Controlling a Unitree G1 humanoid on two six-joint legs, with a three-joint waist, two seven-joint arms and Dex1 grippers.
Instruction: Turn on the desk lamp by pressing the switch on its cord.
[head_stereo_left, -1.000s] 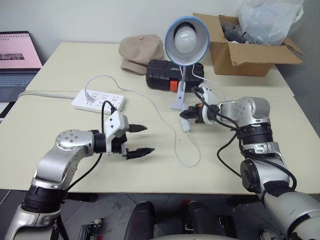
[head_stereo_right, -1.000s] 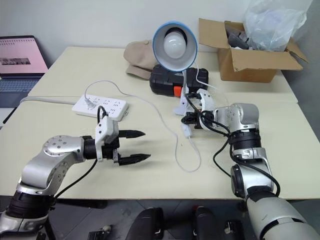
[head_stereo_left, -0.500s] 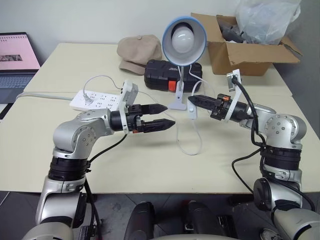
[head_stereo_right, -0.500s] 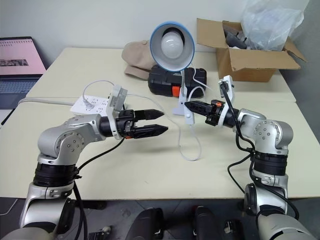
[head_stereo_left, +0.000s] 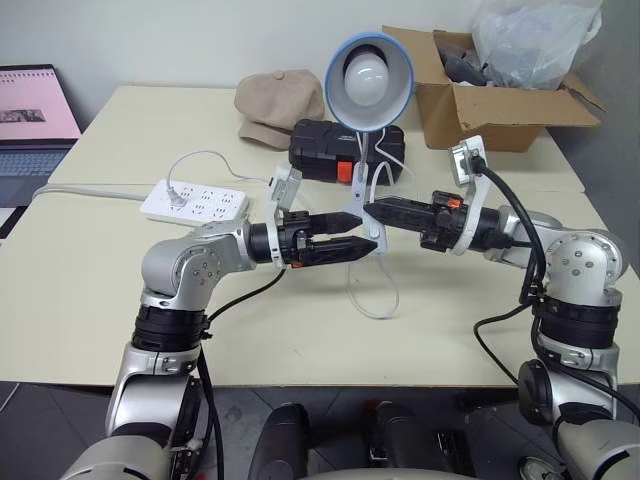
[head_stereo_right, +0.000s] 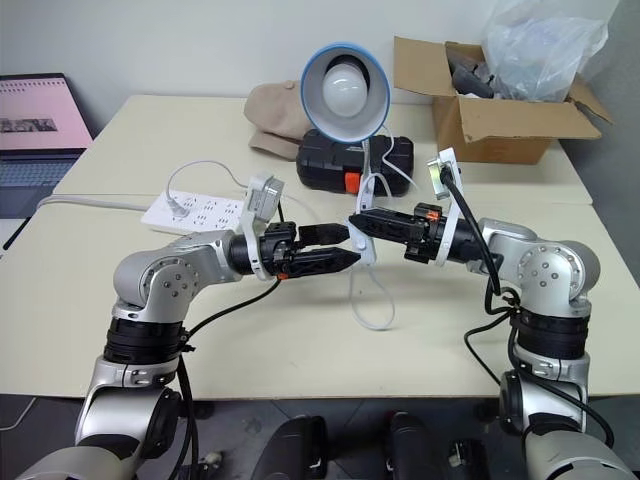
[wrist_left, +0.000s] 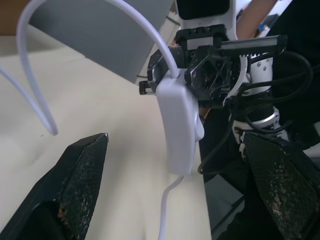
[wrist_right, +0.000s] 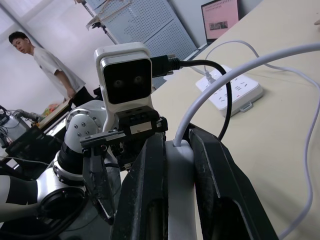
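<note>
Your right gripper (head_stereo_left: 368, 209) holds the switch (wrist_left: 179, 127) up in the air above the tabletop (head_stereo_left: 90, 290), with its two fingers (wrist_right: 212, 190) closed tight on the narrow sides. The switch hangs between your two arms, right in front of the desk lamp (head_stereo_left: 369, 72), which does not look lit.

Your left gripper (head_stereo_left: 355, 232) points straight across at it, with its fingers (wrist_left: 80, 175) spread wide apart and nothing in them. In the left wrist view the switch sits in the gap between those two fingers, a little way ahead of the tips and not touching either one.

The long side of the switch stands nearly upright, with the cord (head_stereo_left: 372, 290) going in at the top and out at the bottom, then dropping in a loop to the tabletop. The little bump of the button seems to be on the side edge of the switch, but the view is too poor to be sure which way it faces.

So the left hand is the free one, and it is the one that lines up to press. I think it needs to go a bit further toward the switch, so one finger can push on the button while your right hand holds the switch steady
</note>
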